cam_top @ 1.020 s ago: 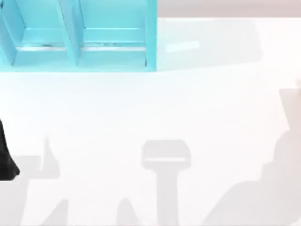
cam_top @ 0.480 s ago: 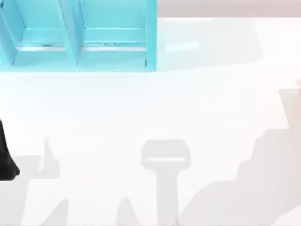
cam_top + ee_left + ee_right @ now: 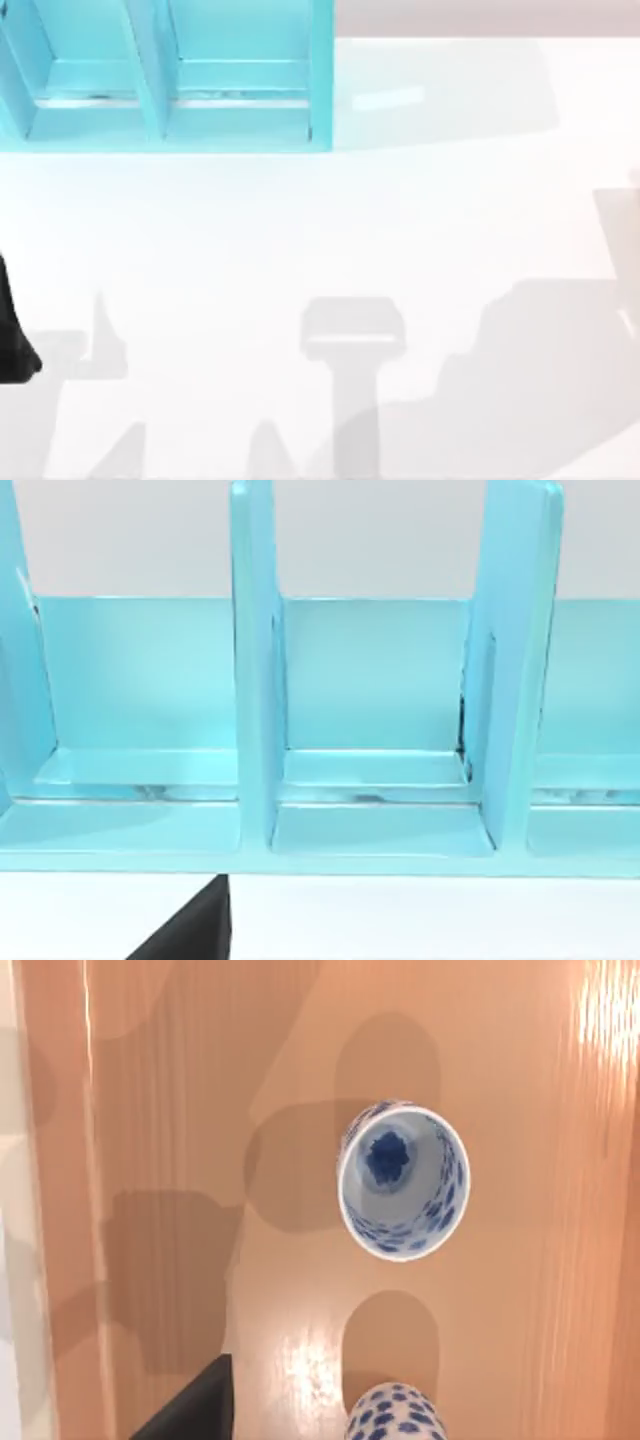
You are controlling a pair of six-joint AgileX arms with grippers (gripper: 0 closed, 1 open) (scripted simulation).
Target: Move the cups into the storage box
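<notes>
**Cups on glossy wood, turquoise box at the table's far left**

A turquoise storage box (image 3: 165, 75) with smooth, flat-painted walls and upright dividers sits at the far left of the white table (image 3: 300, 230) in the top view. The left wrist view faces it squarely: straight-sided open compartments (image 3: 375, 720) with thin partitions and faintly scuffed floor edges.

The right wrist view looks straight down on a polished, orange-brown wooden surface (image 3: 180, 1110) with visible grain and bright glare streaks. An upright cylindrical cup (image 3: 403, 1181), white with dark-blue floral blotches and a blue flower on its pale inner floor, stands there. A second matching cup (image 3: 396, 1415) stands near it, apart from it and cut off by the frame edge.

A dark part of the left arm (image 3: 12, 335) shows at the table's left edge. Whether either gripper's fingers are apart or together cannot be told.

Compared with a second ago, the grey shadow at the table's lower right has spread leftward, now overlapping the camera-shaped shadow at centre; the box and left arm are unchanged.
</notes>
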